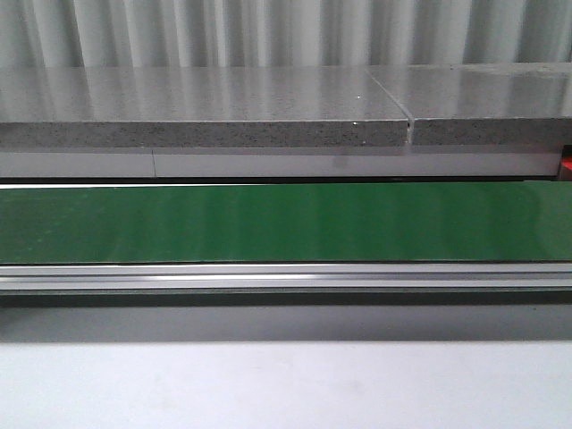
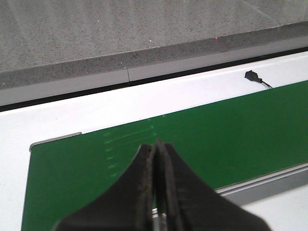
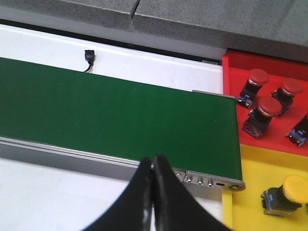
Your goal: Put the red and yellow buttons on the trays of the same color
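Three red buttons with full caps are counted on the red tray in the right wrist view, with part of a fourth body cut by the frame edge; one yellow button is seen lying on the yellow tray beside it. Both trays are set against the end of a green conveyor belt, which is framed by a silver rail and mounted on a white worktop. A grey speckled stone ledge is shown behind the belt, backed by pale corrugated panelling. A small black connector is fixed to the white surround. The left tool and the right tool are each held above the belt with fingers pressed together, nothing between them. No lettering can be read.
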Robot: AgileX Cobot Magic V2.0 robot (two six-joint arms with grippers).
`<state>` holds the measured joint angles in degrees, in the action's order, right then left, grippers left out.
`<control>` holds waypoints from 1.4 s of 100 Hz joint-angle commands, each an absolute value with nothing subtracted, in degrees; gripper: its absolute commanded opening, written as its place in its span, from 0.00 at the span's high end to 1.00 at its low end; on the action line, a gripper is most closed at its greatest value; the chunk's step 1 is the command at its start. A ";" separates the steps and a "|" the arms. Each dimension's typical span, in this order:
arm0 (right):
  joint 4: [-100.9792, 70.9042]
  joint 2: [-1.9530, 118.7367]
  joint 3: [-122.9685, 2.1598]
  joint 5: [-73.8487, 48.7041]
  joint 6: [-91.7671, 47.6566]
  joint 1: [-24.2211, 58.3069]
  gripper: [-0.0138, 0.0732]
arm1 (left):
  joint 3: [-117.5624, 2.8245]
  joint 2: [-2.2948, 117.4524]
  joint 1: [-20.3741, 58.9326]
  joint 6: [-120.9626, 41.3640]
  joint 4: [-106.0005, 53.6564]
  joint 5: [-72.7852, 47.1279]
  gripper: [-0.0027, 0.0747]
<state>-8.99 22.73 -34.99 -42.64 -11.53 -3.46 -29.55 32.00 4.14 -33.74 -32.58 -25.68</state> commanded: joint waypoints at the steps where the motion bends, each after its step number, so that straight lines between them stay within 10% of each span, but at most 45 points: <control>1: -9.24 23.18 -36.34 -38.30 -11.94 -3.48 0.92 | -31.09 32.02 4.60 -33.58 -34.27 -22.45 0.99; 79: -7.05 21.54 -35.34 -35.63 -11.94 -3.48 0.92 | -31.09 32.02 4.60 -33.58 -34.27 -22.45 0.99; 140: -2.34 -1.54 -2.48 -5.90 -7.22 -3.48 0.92 | -31.09 32.02 4.60 -33.58 -34.27 -22.45 0.99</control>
